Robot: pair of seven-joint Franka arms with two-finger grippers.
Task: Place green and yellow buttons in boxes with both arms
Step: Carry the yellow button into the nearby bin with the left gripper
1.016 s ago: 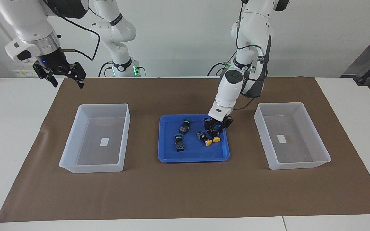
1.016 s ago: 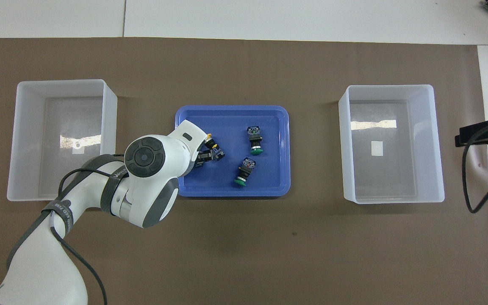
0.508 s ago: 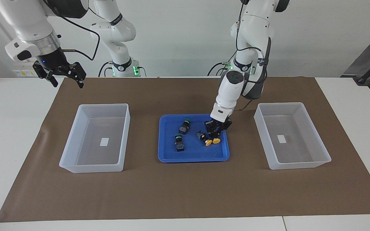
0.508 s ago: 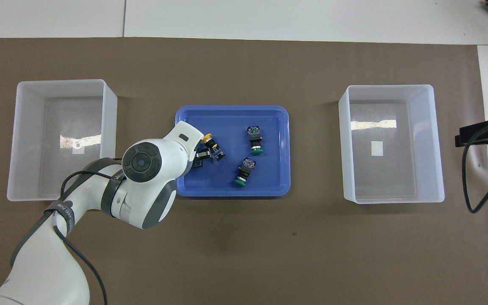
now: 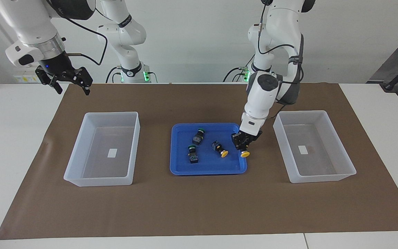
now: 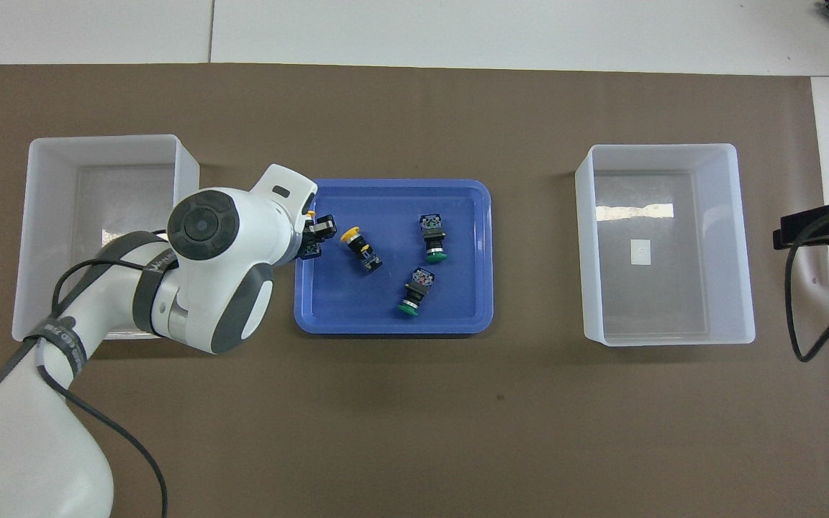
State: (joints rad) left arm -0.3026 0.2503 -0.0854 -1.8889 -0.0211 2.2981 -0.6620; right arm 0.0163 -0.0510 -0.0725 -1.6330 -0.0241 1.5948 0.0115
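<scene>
Left gripper [image 5: 243,145] clamped on a yellow button [image 5: 244,153] over the blue tray [image 5: 207,169].
You'll see right gripper [image 5: 70,82] waiting, fingers spread, empty; box labels [image 5: 112,153] blank.

You are looking at a blue tray [image 5: 208,167] at frame centre, sitting on a brown mat [image 5: 199,207] over the white surface [image 5: 9,138]. Two green-capped buttons [image 5: 198,135] and a yellow-capped button [image 5: 219,149] are showing black and grey bodies. The black left tool [image 5: 243,145] is showing a yellow cap [image 5: 244,154] beneath it. Two translucent white boxes [image 5: 81,152] are each showing a white label.
</scene>
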